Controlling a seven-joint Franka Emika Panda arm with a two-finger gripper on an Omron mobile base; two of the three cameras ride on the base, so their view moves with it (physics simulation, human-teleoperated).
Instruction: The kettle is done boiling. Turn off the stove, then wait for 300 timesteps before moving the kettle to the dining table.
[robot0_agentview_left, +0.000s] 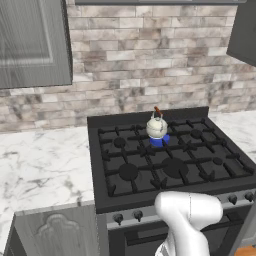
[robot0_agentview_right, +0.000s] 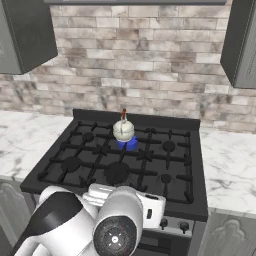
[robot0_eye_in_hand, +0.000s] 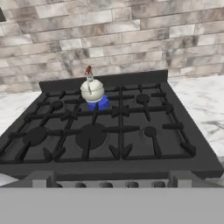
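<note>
Gripper open, empty, held back in front of stove | knobs at the bottom of my view; I must drop down | kettle on rear centre burner over blue flame, beyond

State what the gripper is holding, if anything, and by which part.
Nothing is held. The kettle sits untouched on the stove, over a blue flame.

Arm hides the stove's middle knobs
</note>
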